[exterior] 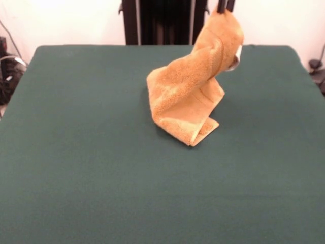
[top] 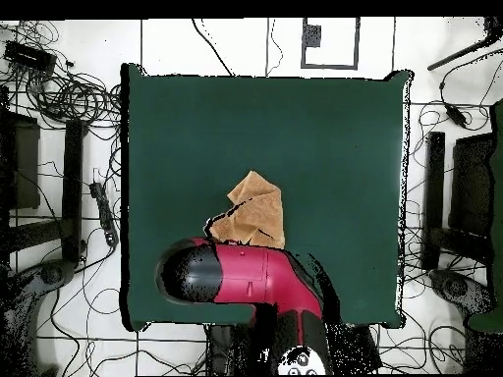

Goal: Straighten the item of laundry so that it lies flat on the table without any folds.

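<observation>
Now lifting the towel [exterior: 190, 94] by one end, near the desk's [exterior: 76, 168] far edge.

My claw [exterior: 224, 7] is almost wholly hidden above the cloth; I judge it pinches the towel's top end, since that end hangs raised. From there the towel slopes down toward the desk's middle, its long axis tilted, its lower end folded double and resting on the desk.

End effector [exterior: 224, 7] mostly out of view above towel [exterior: 190, 96]

No text, label print, brand, number or sign can be read anywhere.
</observation>
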